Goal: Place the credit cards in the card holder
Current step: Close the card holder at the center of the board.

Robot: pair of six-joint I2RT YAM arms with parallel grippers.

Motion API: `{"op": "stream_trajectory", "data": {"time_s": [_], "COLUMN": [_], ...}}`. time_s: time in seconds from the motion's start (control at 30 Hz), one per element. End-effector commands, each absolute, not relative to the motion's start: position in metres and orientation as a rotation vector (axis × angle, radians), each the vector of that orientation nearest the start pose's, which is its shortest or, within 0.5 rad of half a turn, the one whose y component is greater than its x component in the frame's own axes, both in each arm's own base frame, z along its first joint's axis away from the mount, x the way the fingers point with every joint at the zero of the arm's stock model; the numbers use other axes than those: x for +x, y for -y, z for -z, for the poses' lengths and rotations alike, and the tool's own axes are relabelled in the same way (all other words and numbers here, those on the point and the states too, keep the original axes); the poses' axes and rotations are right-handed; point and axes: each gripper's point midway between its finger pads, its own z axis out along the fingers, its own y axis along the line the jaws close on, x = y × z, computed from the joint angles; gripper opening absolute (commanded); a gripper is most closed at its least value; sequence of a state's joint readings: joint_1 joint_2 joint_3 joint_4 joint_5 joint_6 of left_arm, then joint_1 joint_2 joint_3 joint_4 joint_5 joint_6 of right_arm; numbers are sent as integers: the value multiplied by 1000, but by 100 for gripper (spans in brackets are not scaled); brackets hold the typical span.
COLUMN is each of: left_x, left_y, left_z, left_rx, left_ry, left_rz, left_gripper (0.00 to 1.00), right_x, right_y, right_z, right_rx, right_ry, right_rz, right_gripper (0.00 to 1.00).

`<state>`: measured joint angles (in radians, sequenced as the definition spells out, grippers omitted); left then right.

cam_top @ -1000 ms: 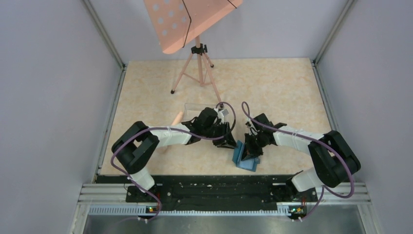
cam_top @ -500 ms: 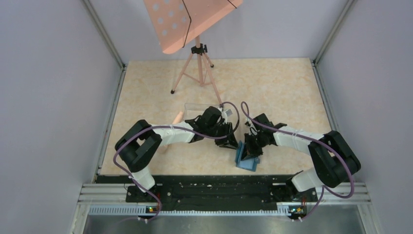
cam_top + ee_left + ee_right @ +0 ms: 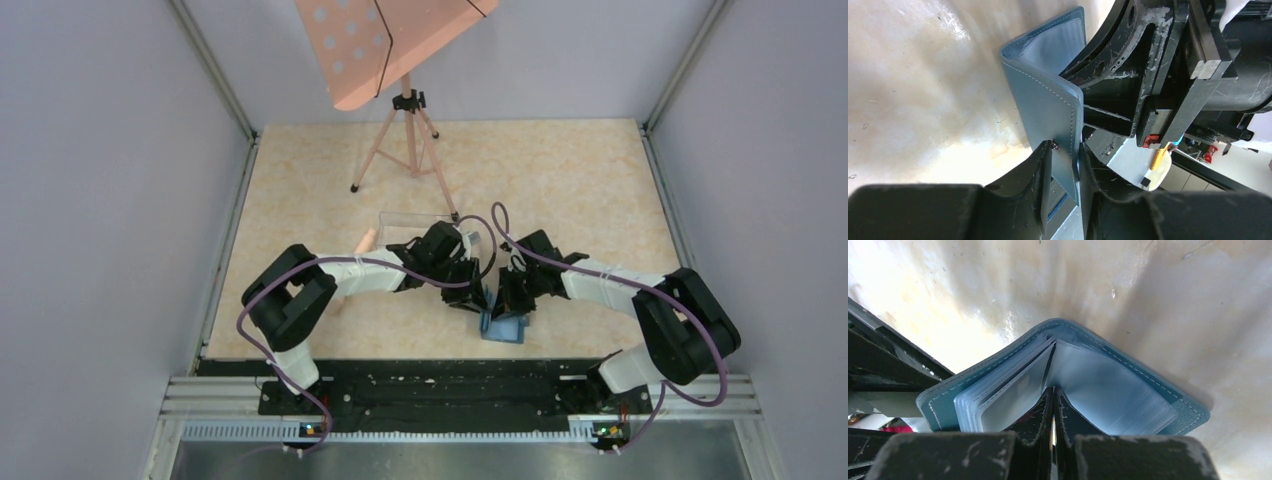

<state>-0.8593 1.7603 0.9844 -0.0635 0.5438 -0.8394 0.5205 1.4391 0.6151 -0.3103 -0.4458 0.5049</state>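
The card holder is a teal bifold wallet standing half open on the table between both arms. In the left wrist view one teal cover runs between my fingers, and my left gripper is closing on it near the small stud. My right gripper is shut, its tips pushed into the fold between the light blue pockets. From above, the left gripper and right gripper meet over the wallet. The credit cards are out of view.
A clear plastic box lies just behind my left arm, with a small peach object beside it. A pink music stand on a tripod is at the back. Grey walls enclose the table on three sides.
My left gripper has stayed at the wallet and is closing on its cover. The wallet has barely shifted and still stands half open. The right gripper stays shut in the fold.
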Motion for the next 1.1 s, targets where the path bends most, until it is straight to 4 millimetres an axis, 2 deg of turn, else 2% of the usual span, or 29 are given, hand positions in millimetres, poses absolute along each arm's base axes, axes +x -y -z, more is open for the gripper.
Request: {"op": "stream_trajectory", "data": {"time_s": [0.0,0.3,0.5,0.67,0.8,0.9,1.07], "left_x": [177,177,178,181,185,187,186], "left_y": [378,376,370,366,364,365,373], "left_z": [-70,-64,-60,-61,-65,-70,-75], "left_rx": [336,327,311,299,301,306,318], "left_ry": [-2744,-2768,-2789,-2789,-2776,-2755,-2726], "left_rz": [1233,1211,1151,1108,1075,1081,1153], "left_gripper": [28,17,0,0,0,0,0], "right_x": [191,190,192,195,197,194,191], "right_y": [-210,-209,-203,-198,-202,-207,-211], "right_z": [-21,-33,-53,-71,-84,-84,-71], "right_rx": [-191,-197,-173,-154,-187,-221,-230], "right_ry": [-2779,-2762,-2718,-2675,-2638,-2646,-2685], "right_rz": [-855,-855,-821,-793,-826,-869,-896], "right_gripper": [0,2,24,39,57,66,70]}}
